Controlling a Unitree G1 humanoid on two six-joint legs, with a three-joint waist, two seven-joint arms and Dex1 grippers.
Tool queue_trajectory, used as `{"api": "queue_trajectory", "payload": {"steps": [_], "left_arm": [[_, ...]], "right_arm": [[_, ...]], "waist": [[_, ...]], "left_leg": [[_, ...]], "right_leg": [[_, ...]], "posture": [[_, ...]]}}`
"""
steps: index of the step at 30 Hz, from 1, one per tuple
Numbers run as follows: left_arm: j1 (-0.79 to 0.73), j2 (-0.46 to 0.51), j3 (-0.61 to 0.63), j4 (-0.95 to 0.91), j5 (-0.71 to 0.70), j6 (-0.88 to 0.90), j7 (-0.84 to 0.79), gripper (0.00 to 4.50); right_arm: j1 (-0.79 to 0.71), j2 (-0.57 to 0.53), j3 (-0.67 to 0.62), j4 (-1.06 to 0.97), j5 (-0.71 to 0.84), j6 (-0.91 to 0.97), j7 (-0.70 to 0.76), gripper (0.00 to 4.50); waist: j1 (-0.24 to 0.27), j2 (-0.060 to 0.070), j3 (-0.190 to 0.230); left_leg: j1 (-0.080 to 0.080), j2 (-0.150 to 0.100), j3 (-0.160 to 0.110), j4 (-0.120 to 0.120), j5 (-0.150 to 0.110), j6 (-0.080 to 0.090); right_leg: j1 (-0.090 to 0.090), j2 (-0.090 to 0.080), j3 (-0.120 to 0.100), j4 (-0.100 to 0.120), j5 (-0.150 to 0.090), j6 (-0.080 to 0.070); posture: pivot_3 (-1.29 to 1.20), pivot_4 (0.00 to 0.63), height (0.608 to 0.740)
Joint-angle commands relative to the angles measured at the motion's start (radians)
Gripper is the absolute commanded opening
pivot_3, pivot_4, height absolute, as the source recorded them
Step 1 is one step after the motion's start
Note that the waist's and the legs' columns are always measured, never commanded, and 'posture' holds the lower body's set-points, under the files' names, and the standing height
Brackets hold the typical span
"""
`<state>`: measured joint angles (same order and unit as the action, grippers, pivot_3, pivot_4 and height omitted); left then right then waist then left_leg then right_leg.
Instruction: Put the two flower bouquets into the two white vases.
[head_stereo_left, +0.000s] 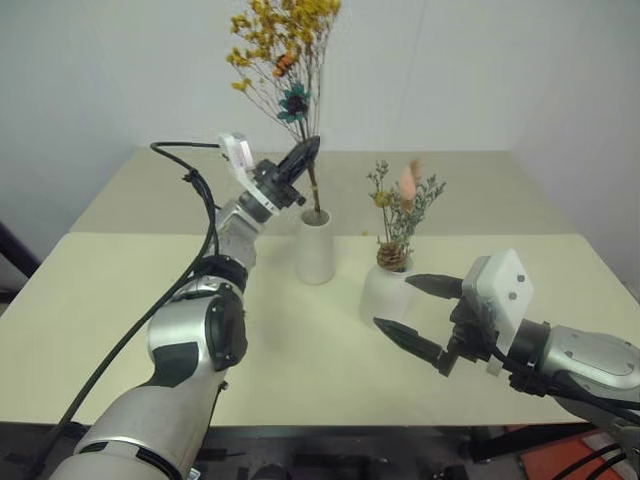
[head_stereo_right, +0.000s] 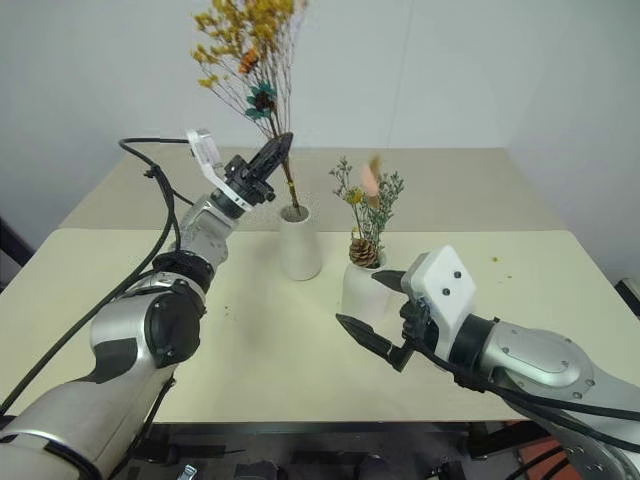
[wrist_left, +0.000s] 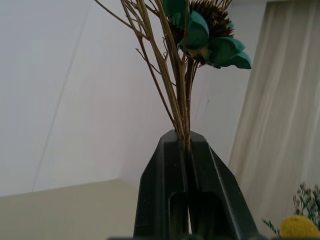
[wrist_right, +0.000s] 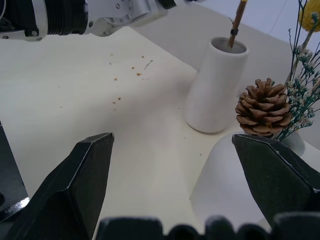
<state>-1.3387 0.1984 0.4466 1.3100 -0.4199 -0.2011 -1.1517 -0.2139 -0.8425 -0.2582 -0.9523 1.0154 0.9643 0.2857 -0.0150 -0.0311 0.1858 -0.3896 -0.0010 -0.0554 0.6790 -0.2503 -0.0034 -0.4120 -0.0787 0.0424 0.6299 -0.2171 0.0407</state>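
Pale cream rectangular table (head_stereo_left: 120, 330) carries everything, set against a plain white wall (head_stereo_left: 100, 70).

Left arm reaches up over the table; left gripper (head_stereo_left: 300, 158) has its black fingers pressed together on the thin brown stems of the bushy dried bouquet with tiny yellow blossoms (head_stereo_left: 285, 45), clamped a little above the mouth of the vase. This bunch also carries a teal flower and an orange one. Its stem ends sit inside the tall straight white ceramic cylinder vase (head_stereo_left: 315, 247), which stands upright near the table's middle.

Right gripper (head_stereo_left: 420, 315) hovers low over the table, its fingers spread wide apart with nothing between them, just beside the squat rounded white vase (head_stereo_left: 385, 293).

That squat vase stands just to the right of the tall one, apart from it. It holds the smaller bouquet of grey-green sprigs (head_stereo_left: 405, 210) with a yellow ball, a pink plume and a brown pine cone (wrist_right: 264, 107) resting at the neck.

Tiny brown crumbs (wrist_right: 132, 75) lie scattered on the tabletop near the tall vase.
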Motion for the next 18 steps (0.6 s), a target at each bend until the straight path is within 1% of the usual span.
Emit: {"api": "queue_trajectory", "payload": {"steps": [1,10,15,18], "left_arm": [[0.003,-0.003,-0.011,-0.005,0.030,-0.034,0.008,0.04],[0.028,0.008,-0.030,-0.003,0.095,-0.075,0.046,0.04],[0.047,0.016,-0.039,-0.007,0.116,-0.095,0.035,0.04],[0.059,0.015,-0.045,-0.011,0.124,-0.118,0.034,0.04]], "right_arm": [[-0.008,-0.032,-0.052,-0.028,0.068,0.003,-0.048,4.50],[-0.065,-0.092,-0.036,-0.001,0.166,-0.008,-0.184,4.50],[-0.143,-0.080,0.016,0.037,0.186,0.000,-0.282,4.50],[-0.162,-0.078,0.045,0.040,0.202,-0.001,-0.315,4.50]], "waist": [[-0.001,0.000,0.000],[0.000,0.000,0.000],[-0.001,0.000,0.000],[0.001,0.000,0.000]], "left_leg": [[0.000,0.000,0.000,0.000,0.000,0.000],[0.000,0.000,0.000,0.000,0.000,0.000],[0.000,0.000,0.000,0.000,0.000,0.000],[-0.001,0.000,0.000,0.000,0.000,0.000]], "right_leg": [[0.000,0.000,0.000,0.000,0.000,0.000],[0.000,0.000,0.000,0.000,0.000,0.000],[0.000,0.000,0.000,0.000,0.000,0.000],[-0.001,0.000,0.000,0.000,0.000,0.000]], "posture": [[0.00,0.150,0.740],[0.00,0.150,0.740],[0.00,0.150,0.740],[0.00,0.150,0.740]]}}
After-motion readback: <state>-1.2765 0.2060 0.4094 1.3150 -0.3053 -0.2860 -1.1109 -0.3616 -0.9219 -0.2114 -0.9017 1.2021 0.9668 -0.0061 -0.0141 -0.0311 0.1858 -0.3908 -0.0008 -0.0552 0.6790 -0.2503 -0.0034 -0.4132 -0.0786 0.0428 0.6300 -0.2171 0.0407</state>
